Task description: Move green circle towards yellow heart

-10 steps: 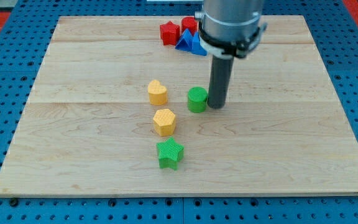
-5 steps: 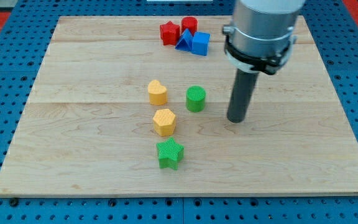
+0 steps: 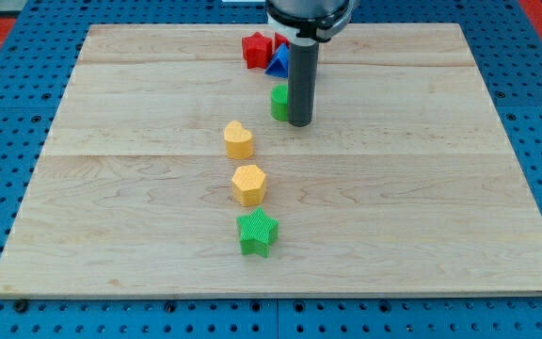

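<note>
**A:** Where is your green circle [image 3: 278,103] right now?

**B:** You'll find it on the far half of the wooden surface [image 3: 422,207], a little right of the middle line. Only its left part shows, because the dark rod stands in front of it. My tip [image 3: 299,122] is planted just beside the circle on its right, at its near edge; whether the two touch you cannot tell from this angle.

**A:** And the yellow heart [image 3: 238,139]?

**B:** It lies nearer to you and to the left of the circle, apart from it with bare wood between. Look further toward the near edge and you see a yellow hexagon [image 3: 248,184] just in front of the heart, then a green star [image 3: 258,233] nearest of all (the three run almost in a straight file).

**A:** What about the claw, open or closed?

**B:** You have no claw on this arm, so nothing can be said of opening or closing; the arm ends in the plain rod, hanging upright from the grey housing [image 3: 309,13] at the view's top.

**A:** Anything else near the circle?

**B:** Just beyond it, at the far edge, you see a cluster: a red block [image 3: 256,50] on the left, a second red block [image 3: 281,40] mostly hidden by the rod, and a blue triangular block [image 3: 277,63] peeking out at the rod's left.
</note>
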`<control>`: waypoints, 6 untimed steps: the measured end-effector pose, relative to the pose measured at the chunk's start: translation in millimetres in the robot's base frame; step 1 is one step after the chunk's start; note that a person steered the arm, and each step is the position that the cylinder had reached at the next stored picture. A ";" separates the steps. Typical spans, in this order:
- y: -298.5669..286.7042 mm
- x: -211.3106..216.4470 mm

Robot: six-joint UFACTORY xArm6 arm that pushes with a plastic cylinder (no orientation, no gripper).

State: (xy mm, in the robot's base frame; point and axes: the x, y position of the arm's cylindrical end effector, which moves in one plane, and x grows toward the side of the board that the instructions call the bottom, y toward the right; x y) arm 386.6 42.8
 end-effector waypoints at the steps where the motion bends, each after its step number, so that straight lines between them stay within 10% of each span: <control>1: 59.9 -10.2; 6: -41.4 -35.6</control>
